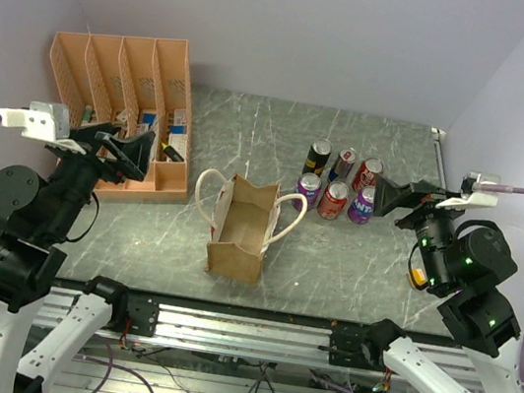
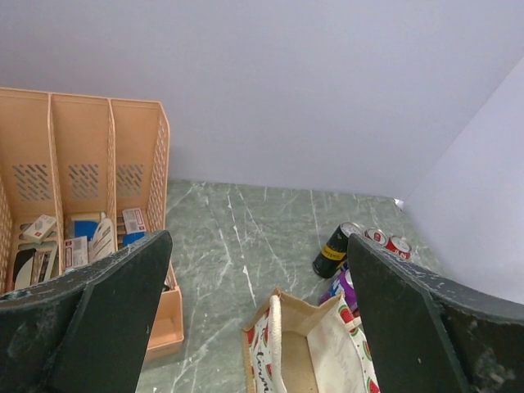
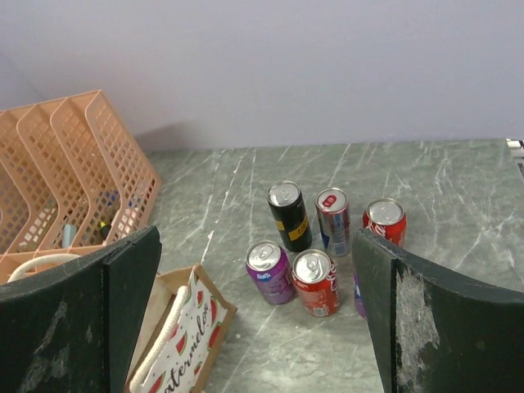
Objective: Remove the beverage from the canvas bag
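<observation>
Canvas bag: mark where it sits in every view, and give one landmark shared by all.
Top external: canvas bag near picture centre, mouth open.
Left wrist: bottom centre, cut by the frame edge.
Right wrist: bottom left, watermelon print showing.
Shared landmark: orange file rack, left of the bag everywhere.

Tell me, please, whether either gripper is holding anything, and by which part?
Nothing is held: the left gripper and right gripper are both open and empty.
</observation>
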Motion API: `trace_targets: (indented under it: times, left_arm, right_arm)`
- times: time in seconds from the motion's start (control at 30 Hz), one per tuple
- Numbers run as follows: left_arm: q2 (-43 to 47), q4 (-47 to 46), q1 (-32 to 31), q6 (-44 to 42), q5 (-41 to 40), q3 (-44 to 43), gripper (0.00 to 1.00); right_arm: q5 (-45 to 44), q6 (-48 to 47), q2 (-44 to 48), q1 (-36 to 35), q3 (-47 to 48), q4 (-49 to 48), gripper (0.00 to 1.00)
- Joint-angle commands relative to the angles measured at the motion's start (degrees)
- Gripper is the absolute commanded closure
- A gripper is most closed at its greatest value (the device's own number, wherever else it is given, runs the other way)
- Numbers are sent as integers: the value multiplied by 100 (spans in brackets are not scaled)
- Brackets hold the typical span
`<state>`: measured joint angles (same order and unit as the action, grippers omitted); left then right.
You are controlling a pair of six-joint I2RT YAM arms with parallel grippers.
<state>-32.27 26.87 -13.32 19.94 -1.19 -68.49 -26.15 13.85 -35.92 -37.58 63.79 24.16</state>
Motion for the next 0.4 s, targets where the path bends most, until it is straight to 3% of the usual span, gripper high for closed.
trace_targets:
  times: [0.0, 0.37]
  left_arm:
    - [-30, -173, -4, -76, -67, -24, 1]
    - [-78, -318, -4, -122, -186, 140, 0]
  right_arm:
    - [184, -326, 142, -13, -61, -304, 0]
    - [43, -690, -121, -12, 148, -227, 0]
